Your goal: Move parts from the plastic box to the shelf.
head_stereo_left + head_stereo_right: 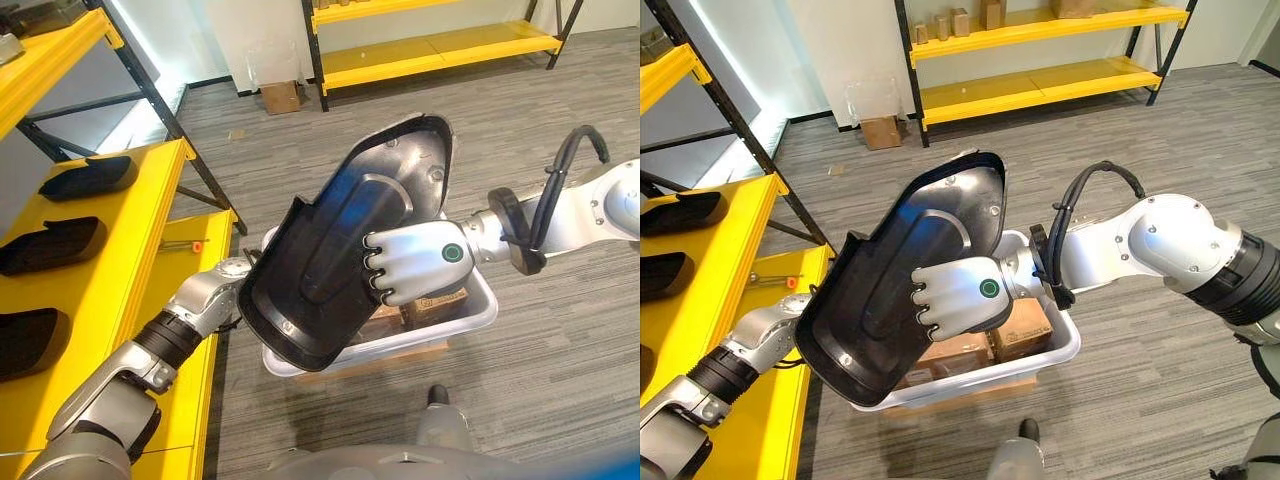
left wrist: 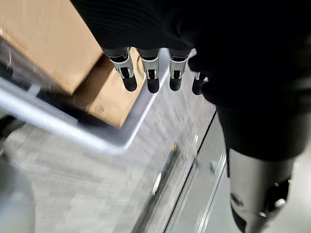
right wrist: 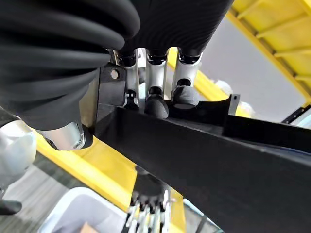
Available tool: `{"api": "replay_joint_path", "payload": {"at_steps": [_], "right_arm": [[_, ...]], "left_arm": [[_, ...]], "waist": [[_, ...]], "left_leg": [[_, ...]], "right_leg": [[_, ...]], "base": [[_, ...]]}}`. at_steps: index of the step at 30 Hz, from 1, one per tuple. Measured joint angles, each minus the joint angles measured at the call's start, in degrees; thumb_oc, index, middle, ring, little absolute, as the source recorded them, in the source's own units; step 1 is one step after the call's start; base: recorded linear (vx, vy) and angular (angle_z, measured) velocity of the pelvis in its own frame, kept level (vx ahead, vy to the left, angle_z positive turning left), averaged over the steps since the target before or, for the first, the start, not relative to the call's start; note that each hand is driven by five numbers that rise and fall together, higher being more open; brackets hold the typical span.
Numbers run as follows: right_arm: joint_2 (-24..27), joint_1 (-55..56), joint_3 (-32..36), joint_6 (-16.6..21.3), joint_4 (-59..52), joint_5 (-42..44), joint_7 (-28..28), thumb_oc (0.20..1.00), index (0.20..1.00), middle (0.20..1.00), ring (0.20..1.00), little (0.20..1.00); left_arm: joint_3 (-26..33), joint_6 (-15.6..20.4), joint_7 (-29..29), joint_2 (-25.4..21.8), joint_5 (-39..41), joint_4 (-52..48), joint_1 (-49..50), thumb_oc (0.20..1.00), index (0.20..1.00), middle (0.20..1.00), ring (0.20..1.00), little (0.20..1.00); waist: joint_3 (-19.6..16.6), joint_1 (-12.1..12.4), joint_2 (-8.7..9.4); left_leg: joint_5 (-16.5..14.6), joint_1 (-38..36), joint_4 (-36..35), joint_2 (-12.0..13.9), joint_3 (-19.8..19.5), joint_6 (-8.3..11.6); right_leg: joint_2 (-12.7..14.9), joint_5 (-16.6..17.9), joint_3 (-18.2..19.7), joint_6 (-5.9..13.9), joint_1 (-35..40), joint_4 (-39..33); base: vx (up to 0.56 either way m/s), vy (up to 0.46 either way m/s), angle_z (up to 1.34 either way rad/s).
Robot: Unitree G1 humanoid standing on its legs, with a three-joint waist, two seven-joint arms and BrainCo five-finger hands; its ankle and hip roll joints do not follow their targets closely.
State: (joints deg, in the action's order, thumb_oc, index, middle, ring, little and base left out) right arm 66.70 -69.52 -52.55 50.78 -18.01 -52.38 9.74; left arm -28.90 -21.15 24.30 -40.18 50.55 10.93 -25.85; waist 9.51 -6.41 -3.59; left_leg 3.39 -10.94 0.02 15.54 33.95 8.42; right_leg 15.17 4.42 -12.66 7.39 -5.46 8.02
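Held up close under the head camera, a large black moulded part [image 1: 895,290] hangs tilted above the white plastic box [image 1: 1065,345], which holds cardboard cartons [image 1: 1025,325]. Right hand [image 1: 955,297] grips its near edge, fingers curled over the rim. Left hand [image 2: 150,73] reaches beneath the part with fingers straight; whether it touches is hidden. Similar black parts [image 1: 60,245] lie on the yellow shelf [image 1: 120,270] at left.

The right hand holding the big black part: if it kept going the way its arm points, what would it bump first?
Probably the yellow shelf, though depth is unclear. The right hand grips the black part, reaching toward the robot's left.
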Motion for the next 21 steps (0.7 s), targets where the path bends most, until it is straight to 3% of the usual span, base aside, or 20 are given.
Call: {"api": "replay_joint_path", "payload": {"at_steps": [8, 11, 16, 21], "right_arm": [[4.2, 3.2, 0.1, -0.9, 0.8, 2.6, -2.7, 0.200, 0.200, 0.200, 0.200, 0.200], [3.5, 4.6, 0.4, -0.9, 3.0, 2.7, -2.7, 0.200, 0.200, 0.200, 0.200, 0.200], [3.5, 4.7, 0.4, -0.8, 4.1, 2.7, -2.6, 0.200, 0.200, 0.200, 0.200, 0.200], [3.0, 6.5, 1.6, 0.3, 4.2, 2.6, -2.5, 0.200, 0.200, 0.200, 0.200, 0.200]], "left_arm": [[16.4, 6.5, -8.1, -0.2, -3.5, 12.1, 4.6, 1.000, 1.000, 1.000, 1.000, 1.000], [22.8, 10.5, -11.3, 3.0, -5.1, 18.6, 4.9, 1.000, 1.000, 1.000, 1.000, 1.000], [24.0, 12.2, -12.4, 3.5, -6.9, 20.3, 5.5, 1.000, 1.000, 1.000, 1.000, 1.000], [25.0, 13.4, -11.8, 3.7, -6.8, 23.8, 5.2, 1.000, 1.000, 1.000, 1.000, 1.000]], "waist": [[0.0, 1.5, 0.21], [-0.1, 2.6, 1.48], [-0.2, 2.6, 3.46], [-0.2, 2.1, 3.49]], "left_leg": [[0.0, 0.1, 0.0, 0.3, -1.3, 0.04], [0.0, 0.1, 0.0, 0.4, -1.6, 0.05], [0.1, 0.3, 0.0, 0.5, -1.6, 0.22], [0.1, 0.4, -0.1, 0.6, -2.1, 0.20]], "right_leg": [[0.0, -0.1, -1.0, 0.09, 1.0, -0.2], [-0.1, -0.1, -1.1, 0.08, 1.1, -0.2], [-0.1, 0.0, -1.4, 0.06, 1.1, -0.5], [-0.3, 0.3, -2.1, 0.21, 2.0, -1.8]], "base": [[0.01, -0.017, 0.06], [0.02, -0.028, 0.01], [0.00, 0.000, 0.00], [0.01, 0.000, 0.06]]}}
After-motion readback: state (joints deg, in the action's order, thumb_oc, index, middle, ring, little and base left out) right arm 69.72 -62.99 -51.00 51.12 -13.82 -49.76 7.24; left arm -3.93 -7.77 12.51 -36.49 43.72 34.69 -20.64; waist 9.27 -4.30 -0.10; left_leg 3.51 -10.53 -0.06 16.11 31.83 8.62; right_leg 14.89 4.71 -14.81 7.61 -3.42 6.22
